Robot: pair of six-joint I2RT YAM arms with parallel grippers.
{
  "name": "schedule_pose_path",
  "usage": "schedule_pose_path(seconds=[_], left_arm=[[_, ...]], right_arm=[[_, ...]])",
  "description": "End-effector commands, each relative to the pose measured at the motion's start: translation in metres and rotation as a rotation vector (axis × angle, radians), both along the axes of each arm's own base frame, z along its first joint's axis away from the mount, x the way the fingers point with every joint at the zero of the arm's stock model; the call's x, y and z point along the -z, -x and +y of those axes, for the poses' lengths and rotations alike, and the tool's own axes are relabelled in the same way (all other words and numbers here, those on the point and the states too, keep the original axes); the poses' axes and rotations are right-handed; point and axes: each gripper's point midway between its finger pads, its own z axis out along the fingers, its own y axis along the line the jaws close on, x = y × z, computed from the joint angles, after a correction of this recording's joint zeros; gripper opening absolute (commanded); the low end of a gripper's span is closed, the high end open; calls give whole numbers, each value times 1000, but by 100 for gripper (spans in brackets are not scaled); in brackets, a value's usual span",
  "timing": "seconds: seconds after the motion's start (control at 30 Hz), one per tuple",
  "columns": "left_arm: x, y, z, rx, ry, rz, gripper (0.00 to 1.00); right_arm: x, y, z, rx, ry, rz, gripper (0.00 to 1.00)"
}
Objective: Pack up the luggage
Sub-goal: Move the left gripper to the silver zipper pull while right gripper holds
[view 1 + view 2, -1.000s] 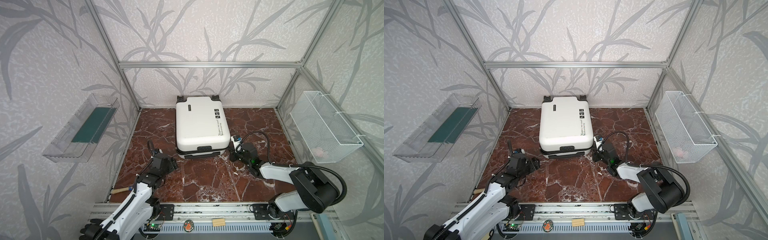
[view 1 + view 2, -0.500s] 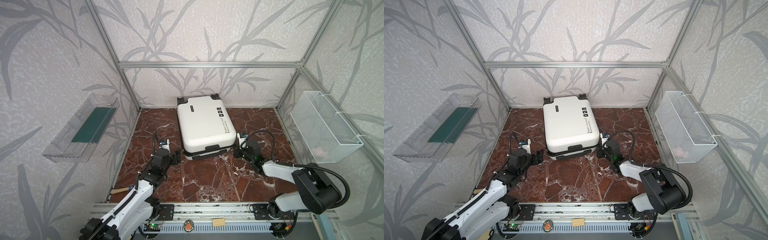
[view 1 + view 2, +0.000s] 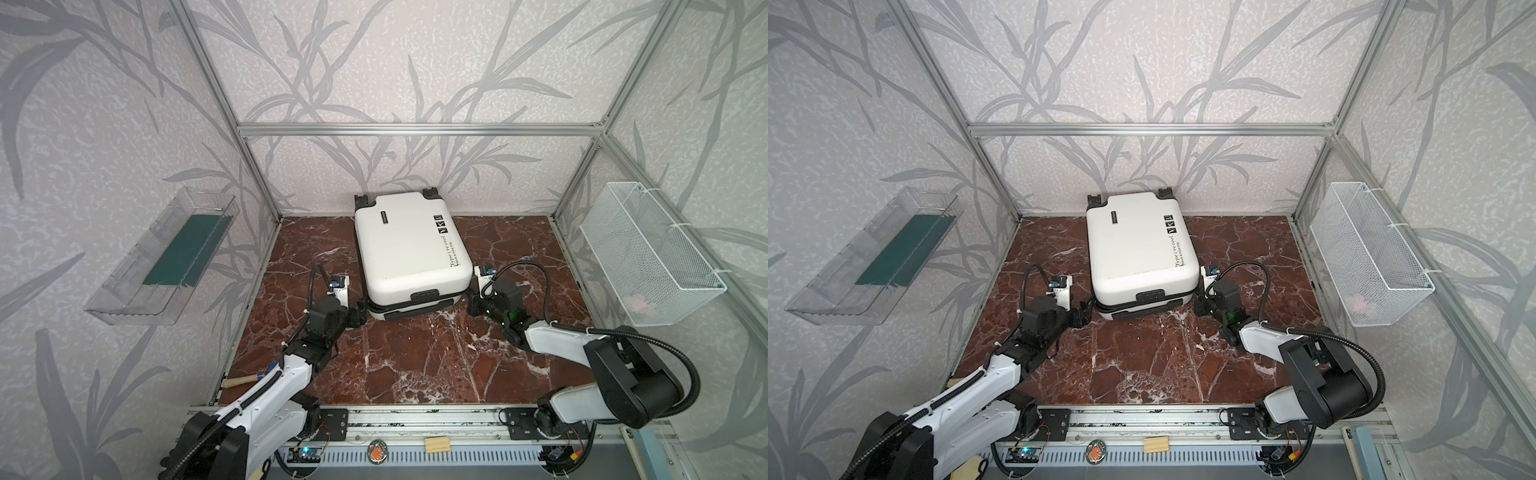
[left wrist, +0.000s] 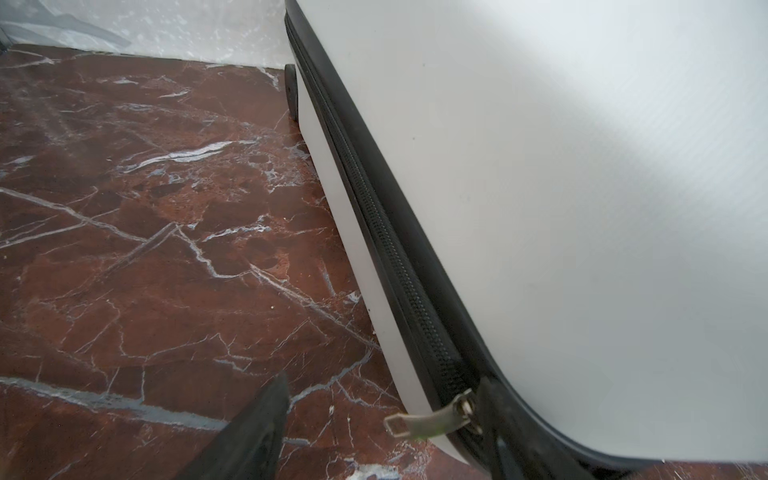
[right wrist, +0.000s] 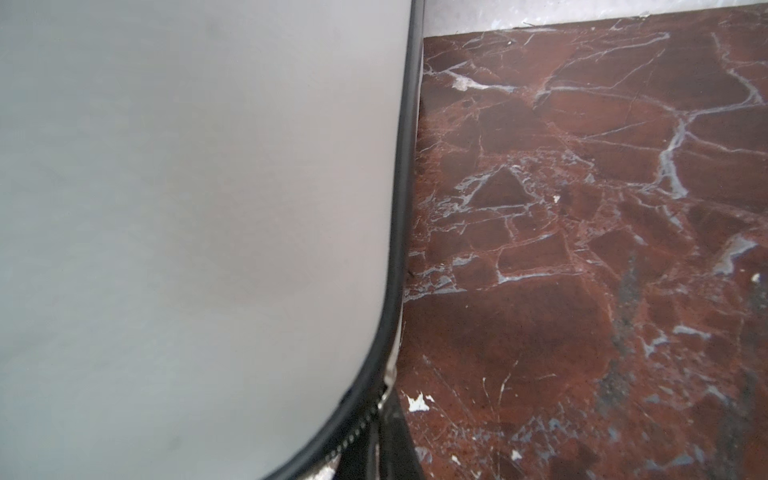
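Note:
The luggage (image 3: 409, 245) (image 3: 1140, 245), a white hard-shell case with a black zipper seam, lies flat and closed on the red marble floor, wheels toward the back wall. My left gripper (image 3: 360, 313) (image 3: 1086, 313) is at its front left corner, open. In the left wrist view a metal zipper pull (image 4: 428, 424) sticks out of the seam between the two black fingers (image 4: 249, 436). My right gripper (image 3: 471, 305) (image 3: 1200, 307) is at the front right corner, shut. In the right wrist view its dark fingertips (image 5: 386, 449) pinch a second metal pull (image 5: 384, 395) at the seam.
A clear plastic tray (image 3: 166, 257) holding a green sheet hangs on the left wall. A white wire basket (image 3: 648, 257) with something pink inside hangs on the right wall. A small wooden stick (image 3: 241, 380) lies at the floor's front left edge.
The luggage's front end has swung to the right. My left gripper has come forward to the front left corner, around the zipper pull. My right gripper has moved right with its corner.

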Motion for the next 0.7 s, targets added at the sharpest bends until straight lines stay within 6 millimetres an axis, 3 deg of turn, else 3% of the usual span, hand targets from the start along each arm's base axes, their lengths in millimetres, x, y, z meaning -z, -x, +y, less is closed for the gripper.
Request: schedule_pose_path(seconds=[0.0, 0.33, 0.67], left_arm=[[13, 10, 2, 10, -12, 14, 73], [22, 33, 5, -28, 0, 11, 74], [24, 22, -21, 106, -94, 36, 69]], right_arm=[[-11, -11, -2, 15, -27, -17, 0], [-9, -27, -18, 69, -80, 15, 0], [-10, -41, -28, 102, -95, 25, 0]])
